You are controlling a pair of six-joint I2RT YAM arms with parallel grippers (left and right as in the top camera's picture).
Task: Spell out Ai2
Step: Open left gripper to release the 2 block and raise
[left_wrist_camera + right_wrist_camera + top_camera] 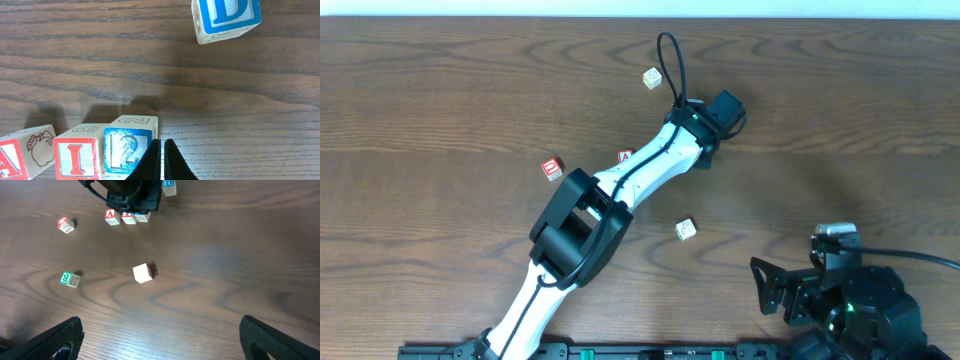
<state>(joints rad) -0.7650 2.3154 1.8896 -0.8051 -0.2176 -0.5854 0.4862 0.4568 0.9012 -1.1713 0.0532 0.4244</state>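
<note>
In the left wrist view three blocks stand in a row at the bottom left: a red A block [12, 161], a red I block [75, 158] and a blue 2 block [125, 149]. My left gripper [162, 161] is shut and holds nothing, with its tips at the right edge of the 2 block. In the right wrist view the same row shows as the A block [111, 216], the I block [128, 217] and the 2 block [142, 216], under the left arm. My right gripper [160, 340] is open and empty, high over bare table.
A blue D block [227, 17] lies apart from the row. The right wrist view shows a blank-faced block [143, 273], a green B block [70, 279] and a red block [65, 224] loose. The left arm [650, 170] reaches diagonally across the table.
</note>
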